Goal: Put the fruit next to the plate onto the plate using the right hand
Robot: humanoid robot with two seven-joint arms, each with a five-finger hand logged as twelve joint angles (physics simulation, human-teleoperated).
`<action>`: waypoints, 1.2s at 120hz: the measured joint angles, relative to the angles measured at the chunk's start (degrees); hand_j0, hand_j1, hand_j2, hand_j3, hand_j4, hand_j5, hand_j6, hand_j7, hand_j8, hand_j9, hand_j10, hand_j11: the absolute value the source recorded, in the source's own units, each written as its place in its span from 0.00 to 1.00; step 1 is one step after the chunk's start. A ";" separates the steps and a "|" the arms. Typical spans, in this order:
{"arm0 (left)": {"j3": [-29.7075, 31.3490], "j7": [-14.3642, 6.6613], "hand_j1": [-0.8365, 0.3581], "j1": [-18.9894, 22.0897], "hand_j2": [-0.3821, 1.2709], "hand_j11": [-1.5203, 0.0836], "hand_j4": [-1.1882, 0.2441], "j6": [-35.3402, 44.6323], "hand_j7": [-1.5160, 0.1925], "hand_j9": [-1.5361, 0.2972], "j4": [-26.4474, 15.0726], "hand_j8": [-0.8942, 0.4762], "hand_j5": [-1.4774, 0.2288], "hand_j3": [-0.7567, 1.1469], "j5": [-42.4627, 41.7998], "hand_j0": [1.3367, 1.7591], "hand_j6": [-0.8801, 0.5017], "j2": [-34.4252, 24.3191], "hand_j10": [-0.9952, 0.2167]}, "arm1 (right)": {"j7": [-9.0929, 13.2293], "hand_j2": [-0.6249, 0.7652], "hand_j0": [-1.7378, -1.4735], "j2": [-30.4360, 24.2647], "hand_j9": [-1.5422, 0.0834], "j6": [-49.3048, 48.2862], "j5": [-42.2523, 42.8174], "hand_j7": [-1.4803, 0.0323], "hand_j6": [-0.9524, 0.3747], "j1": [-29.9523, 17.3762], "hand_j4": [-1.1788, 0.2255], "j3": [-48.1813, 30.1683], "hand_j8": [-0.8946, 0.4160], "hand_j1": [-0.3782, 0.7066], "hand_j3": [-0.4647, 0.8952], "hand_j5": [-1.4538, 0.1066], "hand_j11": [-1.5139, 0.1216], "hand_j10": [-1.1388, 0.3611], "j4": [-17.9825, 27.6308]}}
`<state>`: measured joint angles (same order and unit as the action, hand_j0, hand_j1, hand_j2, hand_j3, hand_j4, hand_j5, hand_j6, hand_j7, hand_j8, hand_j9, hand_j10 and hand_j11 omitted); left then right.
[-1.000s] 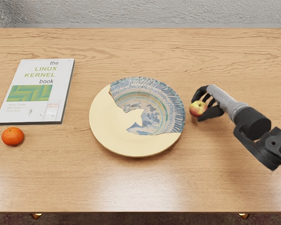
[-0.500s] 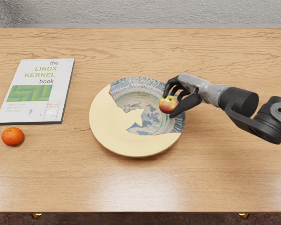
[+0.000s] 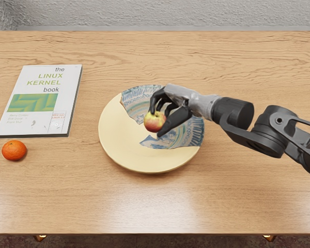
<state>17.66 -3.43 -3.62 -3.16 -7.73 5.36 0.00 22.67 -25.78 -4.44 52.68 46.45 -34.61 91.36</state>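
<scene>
We see a big wooden table (image 3: 237, 206) that fills most of the view. A dark grey right arm (image 3: 258, 126) comes in from the right side and reaches left across the table.

Next is a round plate (image 3: 124, 150) in the middle of the table. Its left and near part is plain cream. Its far right part has a blue pattern.

On the far left lies a flat book (image 3: 39, 101). It is white with a green patch, and it says "the LINUX KERNEL book" on the front. It is well apart from the plate.

The right hand (image 3: 168, 106) is over the middle of the plate. Its fingers (image 3: 154, 101) curl down around the far side of a small apple (image 3: 154, 121), and the thumb presses on the right side, so the hand pinches the apple. The apple is red and yellow. It is over the plate, but we cannot tell if it touches the plate.

An orange (image 3: 14, 150) sits on the table at the left, just near the book's near corner.
</scene>
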 joint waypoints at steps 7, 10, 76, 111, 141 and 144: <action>0.00 0.00 0.75 0.01 0.26 0.75 0.66 0.00 0.70 0.66 0.00 0.47 0.68 0.40 -0.01 0.76 0.46 0.00 0.62 | 0.00 0.69 0.31 0.31 0.19 -0.25 -0.05 0.23 0.39 0.06 0.26 0.01 0.34 0.55 0.34 0.14 0.17 0.21 -0.27; 0.00 0.00 0.75 -0.03 0.26 0.75 0.66 0.00 0.70 0.66 -0.01 0.47 0.68 0.40 0.00 0.76 0.46 0.00 0.62 | 0.00 0.69 0.30 0.40 0.19 -0.37 -0.07 0.23 0.40 0.07 0.26 0.01 0.34 0.55 0.34 0.14 0.17 0.21 -0.39; -0.01 0.00 0.75 0.01 0.26 0.75 0.66 0.00 0.70 0.66 0.00 0.47 0.68 0.40 0.00 0.76 0.46 0.00 0.62 | -0.09 0.54 0.30 0.62 0.48 -1.44 0.05 0.49 0.38 0.09 0.44 -0.57 0.33 0.56 0.34 0.44 0.46 0.38 -2.56; -0.01 0.00 0.75 0.01 0.26 0.75 0.66 0.00 0.70 0.66 -0.01 0.47 0.68 0.40 0.00 0.76 0.46 0.00 0.62 | -0.64 0.46 0.30 -1.30 0.75 -2.19 -7.23 0.76 0.55 0.09 0.66 -1.27 0.51 0.28 0.34 0.72 0.72 0.59 -3.29; -0.01 0.00 0.75 0.01 0.26 0.75 0.66 0.00 0.70 0.66 0.00 0.47 0.68 0.40 -0.01 0.76 0.46 0.00 0.62 | -2.36 0.45 0.30 -10.37 0.86 -19.47 -29.95 0.89 0.65 -0.22 0.77 -5.09 0.61 0.13 0.34 0.84 0.84 0.69 -3.18; -0.01 0.00 0.75 0.01 0.26 0.75 0.66 0.00 0.70 0.66 0.00 0.47 0.68 0.40 -0.01 0.76 0.46 0.00 0.62 | -2.39 0.45 0.30 -11.50 0.87 -21.84 -32.50 0.90 0.65 -0.29 0.77 -5.25 0.61 0.13 0.34 0.85 0.85 0.69 -3.21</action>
<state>17.65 -3.43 -3.60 -3.16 -7.74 5.36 0.00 20.28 -37.28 -26.28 20.18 46.16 -39.86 88.15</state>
